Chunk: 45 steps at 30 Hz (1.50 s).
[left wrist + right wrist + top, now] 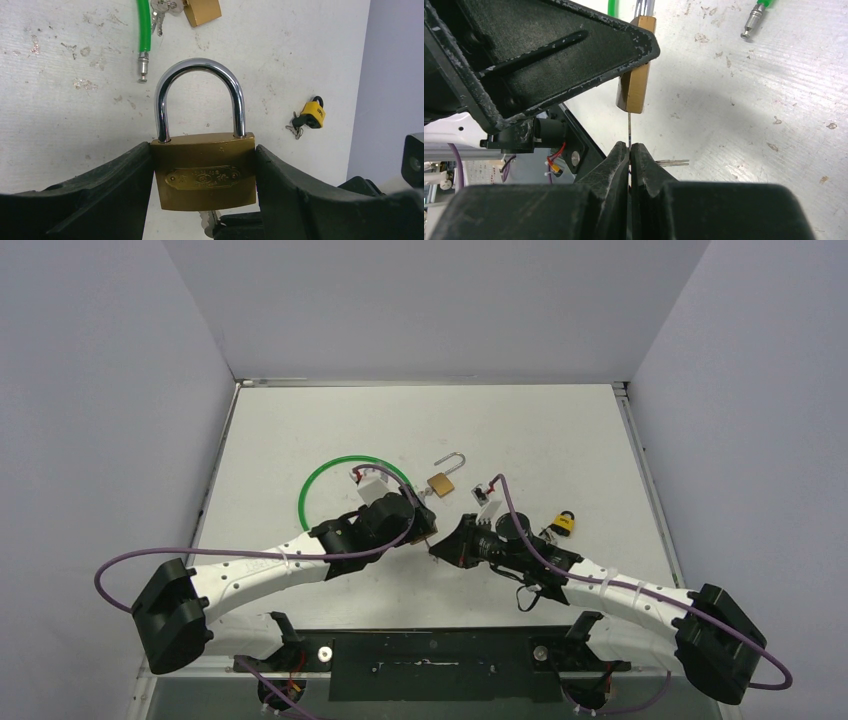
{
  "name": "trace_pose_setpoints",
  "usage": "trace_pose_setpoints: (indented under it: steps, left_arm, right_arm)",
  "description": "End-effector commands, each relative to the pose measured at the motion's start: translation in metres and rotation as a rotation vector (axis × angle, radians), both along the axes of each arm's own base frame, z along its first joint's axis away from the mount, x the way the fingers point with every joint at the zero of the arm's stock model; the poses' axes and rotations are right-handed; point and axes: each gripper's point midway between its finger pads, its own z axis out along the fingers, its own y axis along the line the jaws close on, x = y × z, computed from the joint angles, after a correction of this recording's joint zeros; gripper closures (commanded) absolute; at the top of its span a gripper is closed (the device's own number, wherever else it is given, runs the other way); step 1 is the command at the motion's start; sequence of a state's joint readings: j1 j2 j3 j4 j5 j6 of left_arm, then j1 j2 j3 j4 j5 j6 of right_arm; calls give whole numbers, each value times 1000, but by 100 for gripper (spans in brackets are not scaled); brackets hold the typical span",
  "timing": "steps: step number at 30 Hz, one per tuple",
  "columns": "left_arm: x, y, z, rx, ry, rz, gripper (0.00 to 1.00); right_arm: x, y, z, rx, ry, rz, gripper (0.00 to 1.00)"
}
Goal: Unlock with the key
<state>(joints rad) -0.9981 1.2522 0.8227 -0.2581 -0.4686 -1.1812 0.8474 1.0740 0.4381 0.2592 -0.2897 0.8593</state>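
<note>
Left end effector point(204, 156) clamps the brass padlock point(205, 175) by its body sides, held off the counter point(560, 440) at centre, between the two arms. Shackle point(200, 65) sits with both legs in the body. Right end effector point(629, 148) is pinched tight on the key point(629, 127), blade up into the padlock's underside. Lying on the counter: a second brass padlock point(441, 484) with its shackle swung open, a small yellow padlock point(565, 524) and a green cable point(144, 25).
</note>
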Motion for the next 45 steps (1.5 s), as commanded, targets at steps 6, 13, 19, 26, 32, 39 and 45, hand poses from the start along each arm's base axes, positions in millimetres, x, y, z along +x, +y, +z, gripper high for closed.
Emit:
trace_pose_setpoints:
  steps: [6,13,19,26,32,39,45]
  left_arm:
    - [-1,-27,44,-302,-20,-6,100]
    - [-4,-34,48,-348,10,-47,100]
    - [-8,-37,56,-422,16,-72,100]
    - [-13,-52,81,-532,-19,-153,100]
    - [-16,-53,109,-591,-120,-217,100]
    - [-28,-43,154,-751,-314,-288,100]
    - [-36,-36,186,-831,-446,-332,100]
  right_arm:
    - [46,10,34,77,-48,-132,100]
    - [53,19,44,80,-129,-90,100]
    - [55,17,48,111,-116,-107,100]
    - [65,18,64,257,-44,-198,100]
    - [60,9,106,459,0,-210,100]
    - [46,-24,142,744,95,-267,100]
    - [35,-30,151,886,178,-232,100]
